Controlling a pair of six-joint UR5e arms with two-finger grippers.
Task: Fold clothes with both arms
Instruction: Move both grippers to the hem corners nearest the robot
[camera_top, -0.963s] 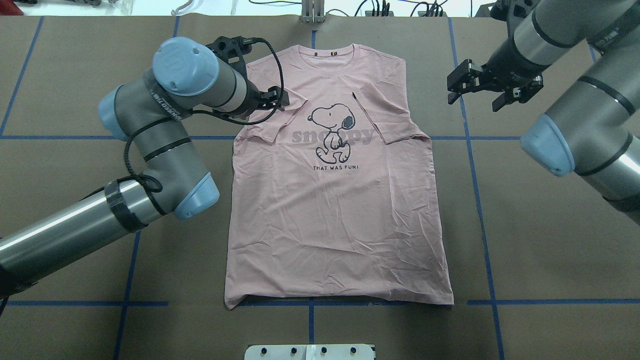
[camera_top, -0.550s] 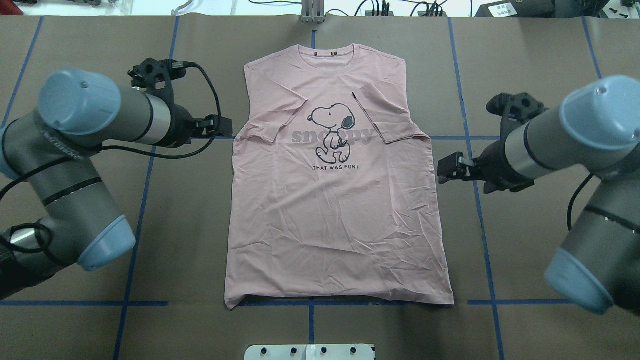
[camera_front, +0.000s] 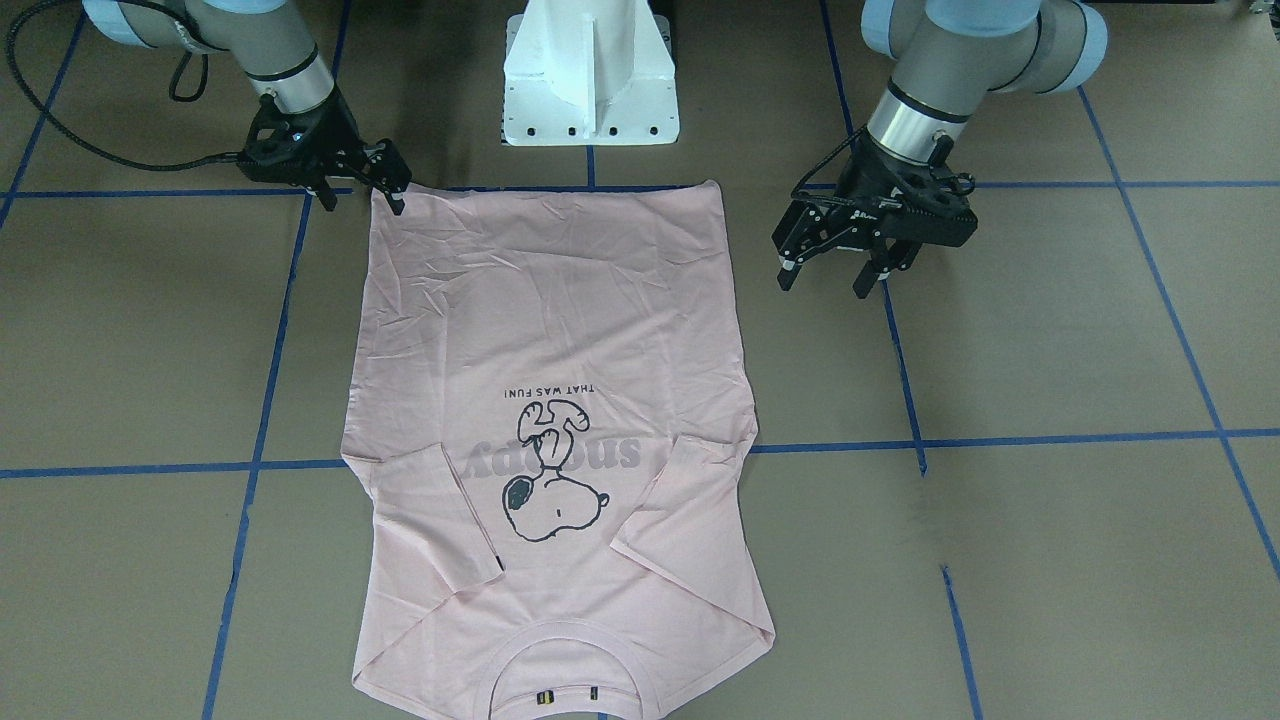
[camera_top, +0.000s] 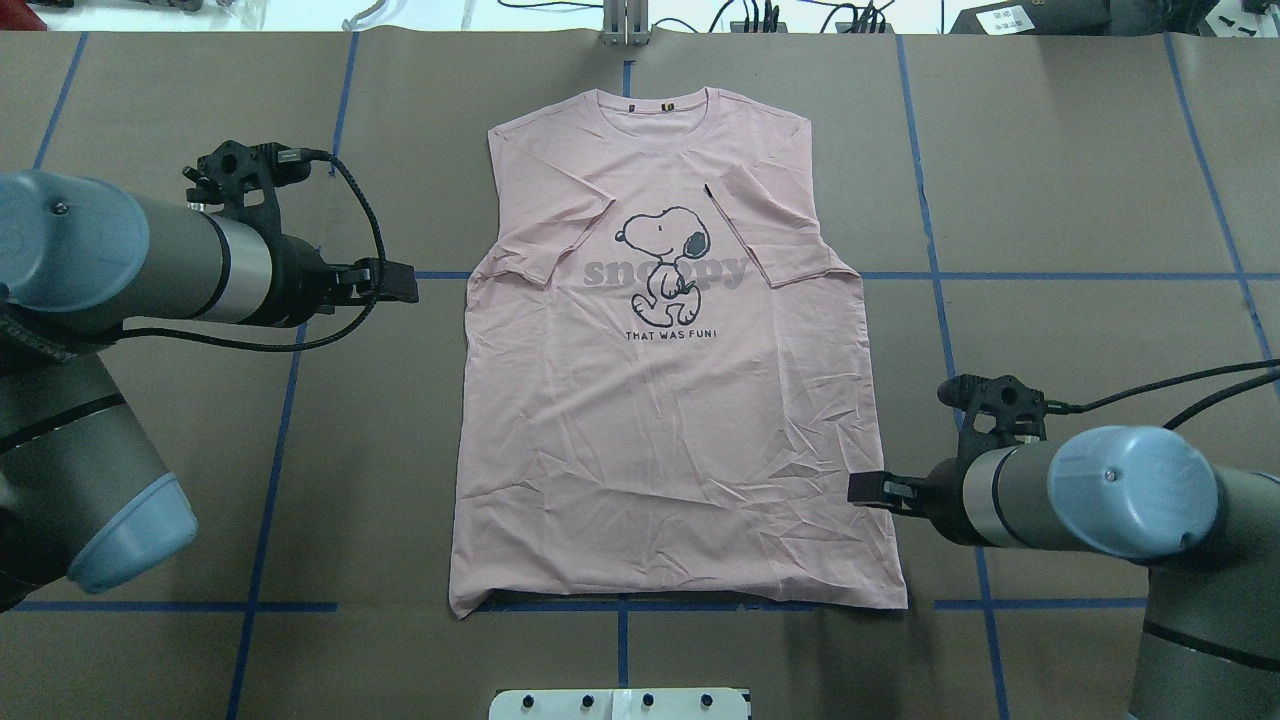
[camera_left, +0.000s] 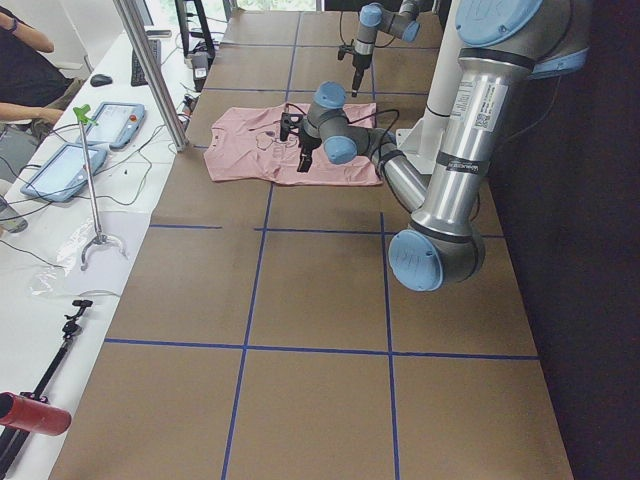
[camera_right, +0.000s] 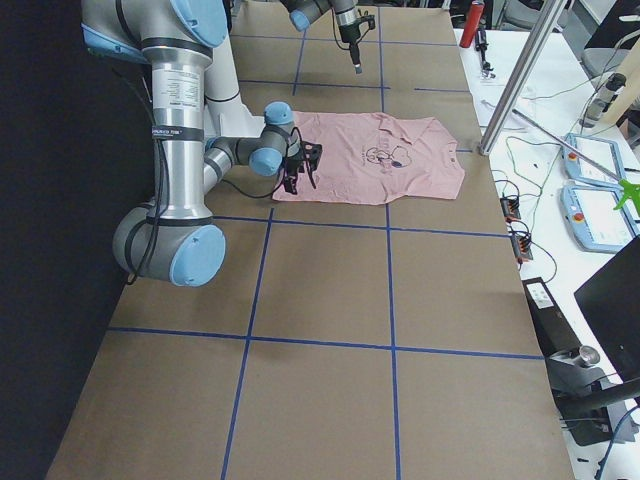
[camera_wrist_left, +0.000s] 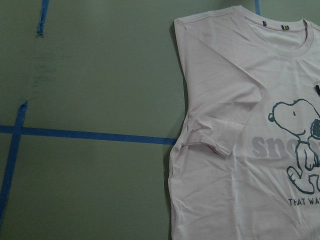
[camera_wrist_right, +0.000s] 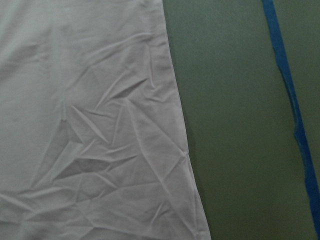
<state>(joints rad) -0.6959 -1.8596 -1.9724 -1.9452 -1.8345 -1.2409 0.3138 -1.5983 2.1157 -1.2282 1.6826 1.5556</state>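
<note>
The pale pink T-shirt (camera_top: 670, 440) lies flat and face up on the brown table, both sleeves folded in over the chest and the collar at the far side. My left gripper (camera_top: 400, 283) hovers open beside the shirt's left sleeve, clear of the cloth; its fingers (camera_front: 785, 272) are spread. My right gripper (camera_top: 862, 490) is open at the shirt's lower right edge, near the hem corner (camera_front: 385, 200). The left wrist view shows the shirt (camera_wrist_left: 250, 150) by its sleeve and collar. The right wrist view shows the shirt (camera_wrist_right: 90, 125) by its creased side edge. Neither shows fingers.
Blue tape lines (camera_top: 940, 300) cross the brown table cover. The white pedestal (camera_front: 590, 70) stands at the robot's side, just behind the hem. A side bench with tablets (camera_left: 65, 165), cables and a person's arm (camera_left: 20, 100) runs along the far edge.
Both arms swung back toward the robot's side. The left gripper drew left off the sleeve. The right gripper came down from the far right to the shirt's lower right edge. The shirt stayed put.
</note>
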